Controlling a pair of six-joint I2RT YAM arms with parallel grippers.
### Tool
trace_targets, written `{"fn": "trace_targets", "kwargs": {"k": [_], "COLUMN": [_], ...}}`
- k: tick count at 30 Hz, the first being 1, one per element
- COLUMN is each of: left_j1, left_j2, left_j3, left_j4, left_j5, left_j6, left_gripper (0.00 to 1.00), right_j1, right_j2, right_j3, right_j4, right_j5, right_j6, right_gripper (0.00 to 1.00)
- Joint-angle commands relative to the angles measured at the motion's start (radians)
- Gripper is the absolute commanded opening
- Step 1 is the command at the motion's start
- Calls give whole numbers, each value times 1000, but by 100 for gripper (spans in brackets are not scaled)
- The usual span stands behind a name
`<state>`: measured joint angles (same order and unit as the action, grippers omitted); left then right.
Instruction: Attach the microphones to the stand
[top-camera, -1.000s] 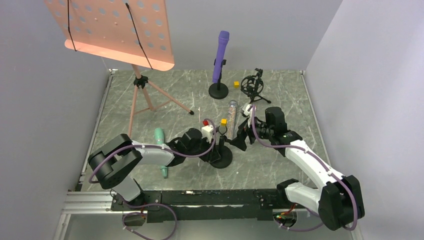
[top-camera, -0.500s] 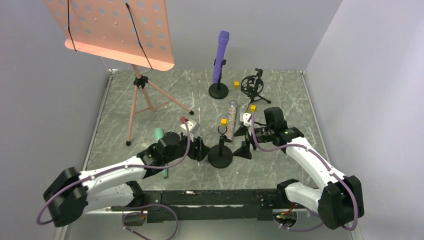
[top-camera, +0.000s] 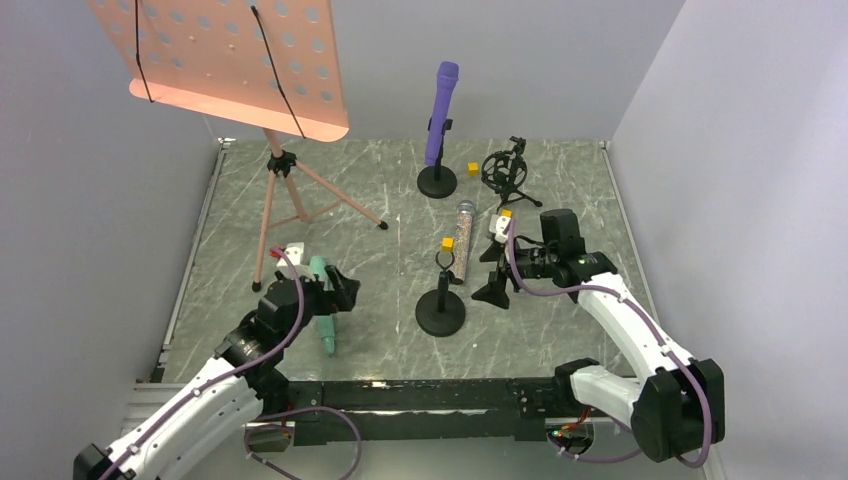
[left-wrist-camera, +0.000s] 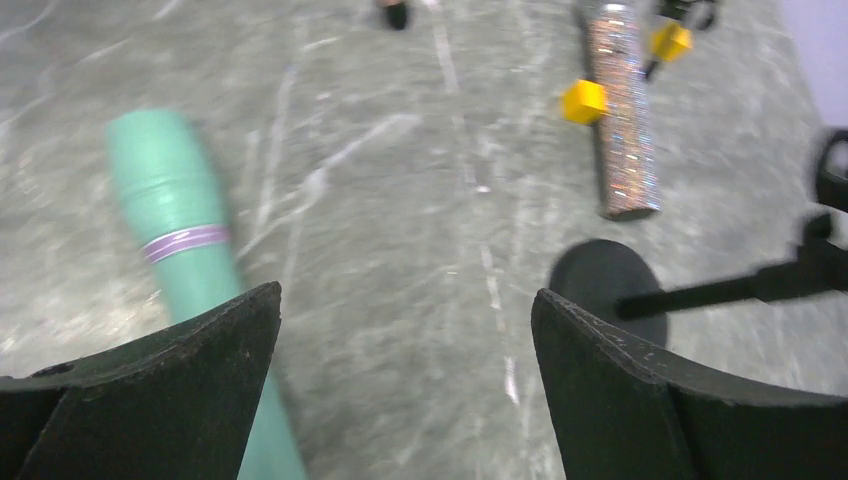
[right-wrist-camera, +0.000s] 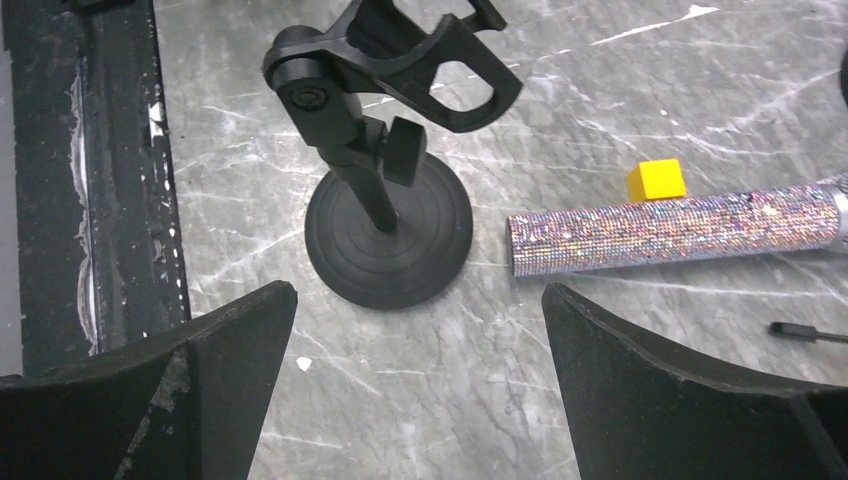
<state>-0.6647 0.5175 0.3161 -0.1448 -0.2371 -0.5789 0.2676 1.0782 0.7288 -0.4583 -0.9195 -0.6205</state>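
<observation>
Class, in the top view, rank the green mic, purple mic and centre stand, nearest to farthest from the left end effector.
1. Green mic, beside the left end effector.
2. Centre stand, to its right.
3. Purple mic, far back, upright.

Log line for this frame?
purple mic: on far stand; green mic: on table; glitter mic: on table; near stand: empty; left fingers: open; right fingers: open

The worktop (top-camera: 380, 200) is grey-green stone, streaked with pale white veins. The purple microphone (top-camera: 441, 110) is one solid colour. The mint-green microphone (left-wrist-camera: 165, 190) wears a thin lilac band. The glitter microphone (right-wrist-camera: 680, 232) sparkles silver and copper, with a bright yellow cube (right-wrist-camera: 656, 180) beside it. The clip stand (right-wrist-camera: 388, 235) is matt black, and the music stand (top-camera: 230, 60) is salmon pink, dotted with holes.
</observation>
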Motion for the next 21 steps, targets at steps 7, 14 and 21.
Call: {"fn": "trace_targets", "kwargs": {"k": [7, 14, 21], "left_j1": [148, 149, 148], "left_j2": [116, 183, 296], "left_j3": [44, 97, 156], "left_j4": [-127, -163, -264], "left_j5": [54, 43, -99], "left_j6": [-28, 15, -16], "left_gripper": [99, 99, 98], "right_j1": [-54, -54, -57], "right_j2": [-44, -37, -40], "right_j3": [31, 34, 37], "right_j4": [0, -5, -2], "right_j5": [-23, -24, -16], "right_j6": [13, 8, 12], "right_gripper": [100, 100, 100]}}
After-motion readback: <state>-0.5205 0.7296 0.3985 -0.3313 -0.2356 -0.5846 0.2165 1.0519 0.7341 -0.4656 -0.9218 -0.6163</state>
